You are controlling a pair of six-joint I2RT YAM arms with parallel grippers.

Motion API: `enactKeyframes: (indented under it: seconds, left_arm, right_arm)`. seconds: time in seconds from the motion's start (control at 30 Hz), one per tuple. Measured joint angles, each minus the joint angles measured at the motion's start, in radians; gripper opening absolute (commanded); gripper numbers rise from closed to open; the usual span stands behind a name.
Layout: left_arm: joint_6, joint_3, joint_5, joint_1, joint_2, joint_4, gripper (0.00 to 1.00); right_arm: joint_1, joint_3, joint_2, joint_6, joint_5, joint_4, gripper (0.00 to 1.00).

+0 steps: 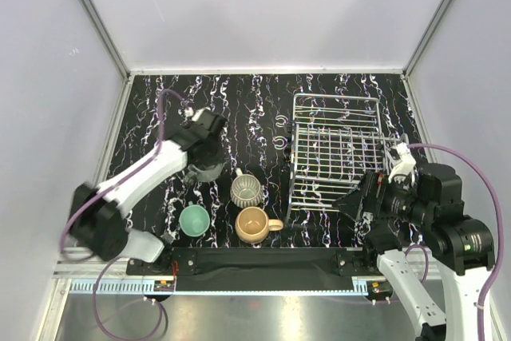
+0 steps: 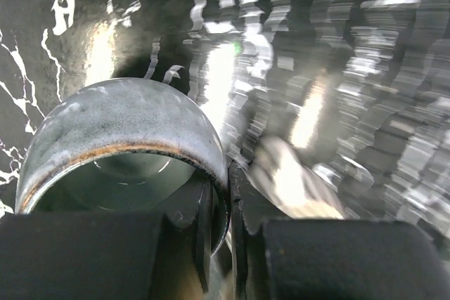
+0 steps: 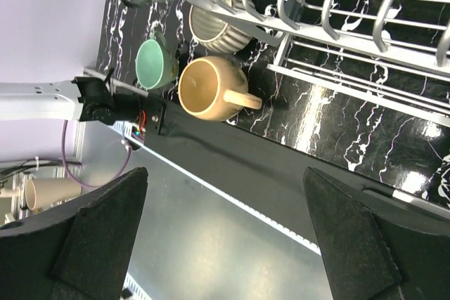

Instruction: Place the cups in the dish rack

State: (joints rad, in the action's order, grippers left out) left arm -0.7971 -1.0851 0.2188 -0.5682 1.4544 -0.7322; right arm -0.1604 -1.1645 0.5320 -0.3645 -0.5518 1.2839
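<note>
My left gripper (image 1: 204, 149) is shut on the rim of the grey-green cup (image 1: 207, 170), left of the middle of the table. In the left wrist view one finger (image 2: 204, 223) is inside the cup (image 2: 119, 121) and the other is outside; the background there is blurred. The cream ribbed cup (image 1: 247, 189), the teal-green cup (image 1: 194, 220) and the tan cup (image 1: 254, 224) stand near the front. The silver dish rack (image 1: 335, 149) stands at the right and holds no cups. My right gripper (image 1: 357, 204) is open and empty at the rack's near edge. No dark teal cup is in view.
The right wrist view shows the tan cup (image 3: 207, 89), teal-green cup (image 3: 156, 63), ribbed cup (image 3: 211, 22) and rack wires (image 3: 337, 12) beyond the open gripper (image 3: 225, 244). A black strip (image 1: 263, 259) runs along the table's near edge. White walls enclose the table.
</note>
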Motion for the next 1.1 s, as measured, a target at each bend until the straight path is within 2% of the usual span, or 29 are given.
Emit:
enactKeyframes:
  seconds: [0.13, 0.27, 0.43, 0.53, 0.6, 0.67, 0.87, 1.1]
  left_arm:
    - [0.007, -0.066, -0.066, 0.006, -0.228, -0.028, 0.0]
    - [-0.005, -0.135, -0.149, 0.014, -0.421, 0.029, 0.0]
    - [-0.089, -0.147, -0.277, 0.027, -0.56, 0.132, 0.0]
    - [-0.183, -0.097, -0.346, 0.029, -0.605, 0.257, 0.0]
    - [-0.27, -0.031, -0.383, 0.029, -0.631, 0.375, 0.0]
    - [-0.37, 0.062, -0.408, 0.029, -0.653, 0.531, 0.0]
    - [-0.651, 0.292, -0.405, 0.027, -0.663, 0.922, 0.0]
    - [-0.829, 0.391, -0.322, 0.008, -0.757, 1.124, 0.0]
  right_arm:
    - [-0.032, -0.044, 0.086, 0.011, -0.006, 0.002, 0.96]
    - [-0.051, -0.125, 0.2, 0.01, -0.032, -0.008, 0.94]
    - [-0.065, -0.239, 0.337, 0.002, -0.077, -0.062, 0.94]
    - [-0.09, -0.264, 0.407, -0.022, -0.1, -0.129, 0.95]
    - [-0.141, -0.269, 0.448, -0.05, -0.098, -0.188, 1.0]
    - [-0.213, -0.269, 0.488, -0.082, -0.093, -0.252, 1.0]
    - [-0.558, -0.241, 0.572, -0.156, -0.016, -0.509, 1.0]
    - [-0.739, -0.009, 0.505, -0.2, 0.091, -0.879, 1.0]
